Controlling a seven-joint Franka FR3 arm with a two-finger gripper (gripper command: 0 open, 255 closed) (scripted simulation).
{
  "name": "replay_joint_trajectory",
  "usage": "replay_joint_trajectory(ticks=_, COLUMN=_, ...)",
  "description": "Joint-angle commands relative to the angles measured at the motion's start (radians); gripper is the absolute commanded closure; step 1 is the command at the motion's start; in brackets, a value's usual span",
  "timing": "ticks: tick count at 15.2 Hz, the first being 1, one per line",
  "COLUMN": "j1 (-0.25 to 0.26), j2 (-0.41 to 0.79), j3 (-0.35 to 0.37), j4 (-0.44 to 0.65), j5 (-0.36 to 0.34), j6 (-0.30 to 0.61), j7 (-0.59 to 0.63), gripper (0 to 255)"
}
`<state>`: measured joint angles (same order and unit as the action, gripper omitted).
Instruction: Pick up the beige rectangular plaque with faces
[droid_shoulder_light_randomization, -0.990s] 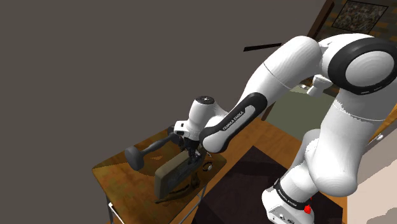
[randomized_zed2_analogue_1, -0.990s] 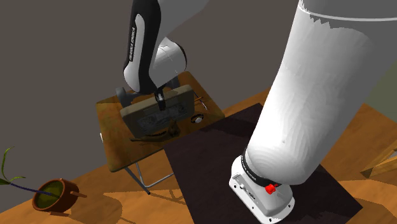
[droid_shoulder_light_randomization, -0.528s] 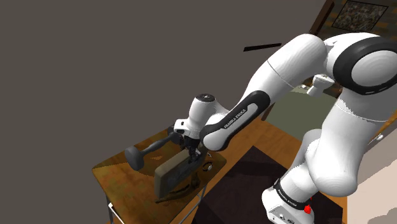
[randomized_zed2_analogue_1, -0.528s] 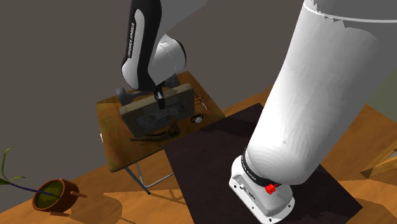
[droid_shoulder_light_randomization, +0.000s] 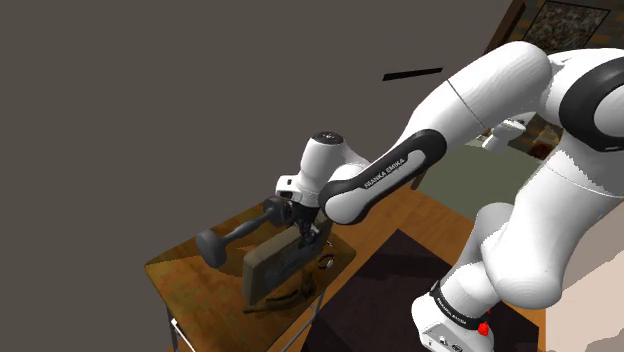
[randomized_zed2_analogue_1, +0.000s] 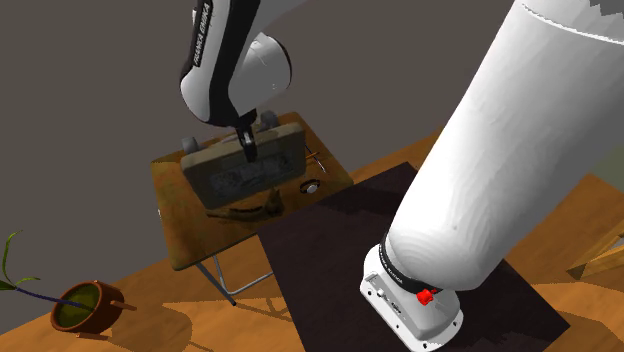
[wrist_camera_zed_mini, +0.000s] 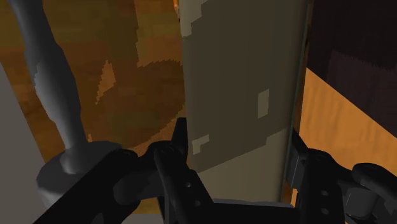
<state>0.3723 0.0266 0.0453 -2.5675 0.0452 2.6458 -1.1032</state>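
The plaque (droid_shoulder_light_randomization: 276, 268) is a beige rectangular slab with faint relief, standing on its long edge just above the small wooden table (droid_shoulder_light_randomization: 185, 282). My gripper (droid_shoulder_light_randomization: 300, 236) clasps its top edge from above and is shut on it. From the second exterior view, the plaque (randomized_zed2_analogue_1: 243, 172) hangs under the gripper (randomized_zed2_analogue_1: 247, 150), lifted a little off the table (randomized_zed2_analogue_1: 188, 225). Seen from the wrist, the plaque's edge (wrist_camera_zed_mini: 242, 89) runs between the two fingers (wrist_camera_zed_mini: 179, 153), which press on both its faces.
A grey dumbbell (droid_shoulder_light_randomization: 233, 238) lies on the table right behind the plaque; the wrist view has it (wrist_camera_zed_mini: 52, 76) beside the gripper. A small round object (randomized_zed2_analogue_1: 310, 186) and a dark curved piece (randomized_zed2_analogue_1: 245, 209) lie by the plaque. A potted plant (randomized_zed2_analogue_1: 83, 305) sits on the floor.
The gripper has risen and taken the plaque up with it, off the tabletop. The arm's elbow has swung higher. The dumbbell has not moved.
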Motion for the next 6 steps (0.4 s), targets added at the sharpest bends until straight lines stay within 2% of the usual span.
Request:
replay_joint_trajectory(ticks=1, j1=-0.002, j2=-0.025, j3=-0.002, j4=0.008, j5=0.001, j6=-0.029, j7=-0.004, gripper=255)
replay_joint_trajectory(ticks=6, j1=-0.002, j2=-0.065, j3=-0.002, j4=0.015, j5=0.0, j6=-0.077, j7=-0.003, gripper=255)
